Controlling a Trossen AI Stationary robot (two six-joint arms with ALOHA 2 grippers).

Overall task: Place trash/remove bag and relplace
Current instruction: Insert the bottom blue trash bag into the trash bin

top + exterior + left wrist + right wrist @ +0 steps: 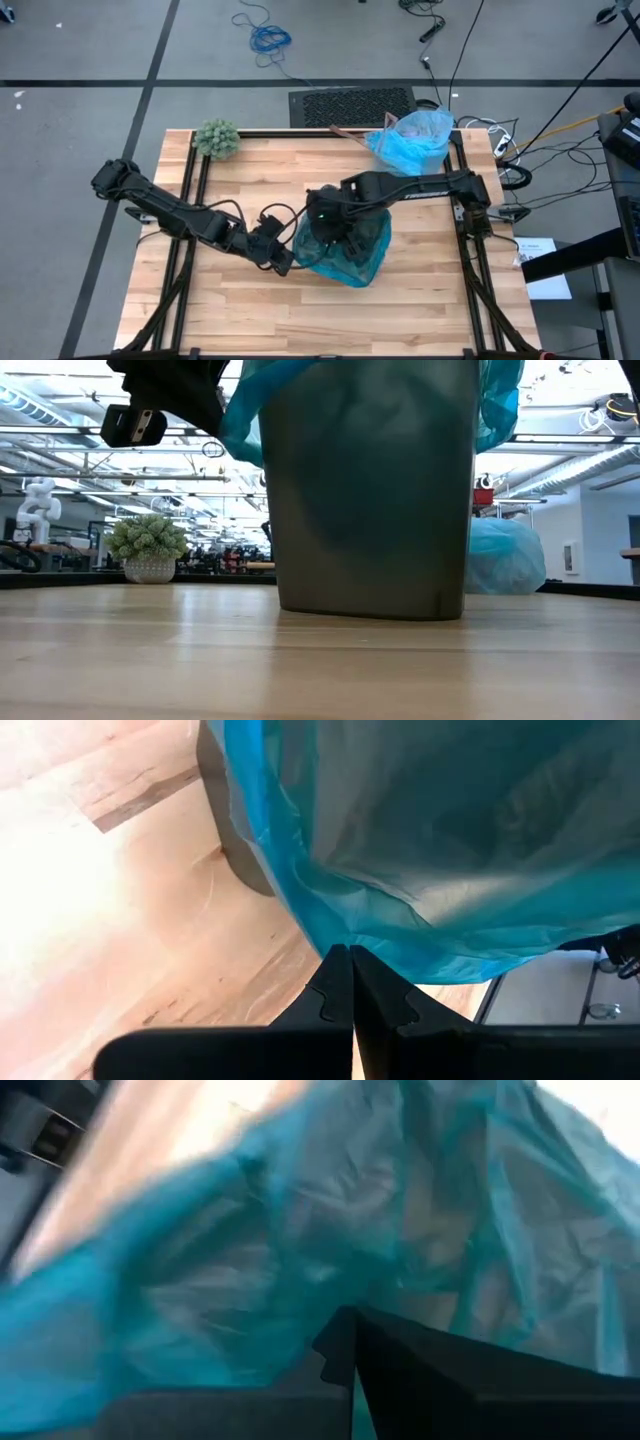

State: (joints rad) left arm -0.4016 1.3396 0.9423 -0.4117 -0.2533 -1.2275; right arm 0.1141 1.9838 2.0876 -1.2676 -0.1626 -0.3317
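Note:
A grey bin (345, 262) (370, 510) stands mid-table, lined with a dark teal plastic bag (360, 250) (420, 840) whose edge hangs over the rim. My left gripper (287, 264) (350, 956) is shut at the bin's left rim. My right gripper (330, 228) (350, 1325) reaches from the right into the bin's mouth, fingers shut, teal film all around it. The light sky-blue bag (412, 140) (505, 555) lies bunched on the table's far right corner. Loose trash scraps are not in view. My left gripper pinches the overhanging edge of the teal bag (345, 942) between its two fingertips, outside the bin's left wall, coming from the table's left. The film runs from the fingers up over the rim, stretched fairly smooth. One layer or several, I cannot tell. My right gripper is down among the teal bag's folds (300, 1280) inside the bin, coming from above; whether its shut fingers hold any film I cannot tell.
A green fuzzy ball plant in a white pot (216, 138) (148, 545) stands at the far left corner. Dark frame rails (190, 200) run along the table's left and right sides. Bare wood (250, 320) lies near the front edge. Cables cover the floor beyond.

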